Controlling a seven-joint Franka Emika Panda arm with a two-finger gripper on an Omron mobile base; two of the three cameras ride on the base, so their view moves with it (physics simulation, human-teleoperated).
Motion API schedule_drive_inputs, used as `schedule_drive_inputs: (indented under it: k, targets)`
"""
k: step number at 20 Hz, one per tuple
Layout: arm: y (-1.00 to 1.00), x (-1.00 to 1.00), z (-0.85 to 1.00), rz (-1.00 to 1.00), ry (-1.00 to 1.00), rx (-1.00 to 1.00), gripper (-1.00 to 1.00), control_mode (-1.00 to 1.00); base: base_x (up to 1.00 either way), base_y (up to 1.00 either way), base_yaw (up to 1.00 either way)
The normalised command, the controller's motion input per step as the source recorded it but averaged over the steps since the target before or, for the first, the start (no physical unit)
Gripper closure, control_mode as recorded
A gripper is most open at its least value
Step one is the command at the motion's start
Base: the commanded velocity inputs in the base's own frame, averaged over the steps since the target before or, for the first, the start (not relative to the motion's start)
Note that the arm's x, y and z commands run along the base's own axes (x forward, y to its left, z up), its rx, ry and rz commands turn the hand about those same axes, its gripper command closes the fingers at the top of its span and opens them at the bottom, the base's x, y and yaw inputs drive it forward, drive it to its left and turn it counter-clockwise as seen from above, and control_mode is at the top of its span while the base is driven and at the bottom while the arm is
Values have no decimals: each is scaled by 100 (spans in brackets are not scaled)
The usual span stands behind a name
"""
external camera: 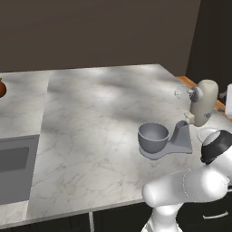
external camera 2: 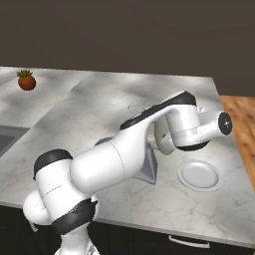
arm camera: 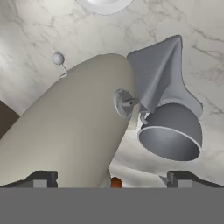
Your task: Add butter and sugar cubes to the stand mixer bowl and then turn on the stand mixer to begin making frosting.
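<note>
Gripper [arm camera: 109,177]: two small dark fingertips [arm camera: 41,178] spread wide apart, holding nothing; poised beside the stand mixer's head.

Stand mixer [arm camera: 78,127]: the landmark. Rounded cream-beige head, smooth and matte, tilted back; a small grey hub with a short stub [arm camera: 124,103] on its side; curved grey neck on a flat grey base. The wire whisk [external camera: 181,92] shows at the head's front end in the left base view.

Stand mixer bowl [external camera: 153,137]: deep, round, matte grey, narrower foot; seated on the mixer's base, in front of the neck. Its interior looks empty in the left base view and the hand view.

Butter: not identified; no pale bar can be told beside the mixer.

Plate [external camera 2: 200,175]: flat, white, round, glossy rim; just beside the mixer's base, on its right in the right base view.

Counter [external camera: 99,118]: pale marble with grey veins, polished.

Plant pot [external camera 2: 27,81]: small, red-brown, green top; well apart from the mixer, at the far left.

Step in hand: judged as approach to the mixer's head or control, although the bowl appears unfilled.

Next move calls for: precise alignment of the open fingers on a small control; a light push, not a grasp.
</note>
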Motion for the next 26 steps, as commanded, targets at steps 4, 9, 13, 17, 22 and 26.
schedule_drive_inputs:
  k: [4, 9, 13, 17, 22, 26]
  targets:
    - [-13, 11, 1, 0, 0, 10, -100, -100, 0, 0, 0]
    - [-28, 3, 0, 0, 0, 8, -100, -100, 0, 0, 0]
    - [-18, 20, 0, 0, 2, 8, -100, -100, 0, 0, 0]
    - [-4, 36, 0, 2, 8, 7, -100, -100, 0, 0, 0]
    - [1, 20, 0, 6, 8, 3, -100, -100, 0, 0, 0]
    - [32, -1, 12, 6, 8, 0, -100, -100, 0, 0, 0]
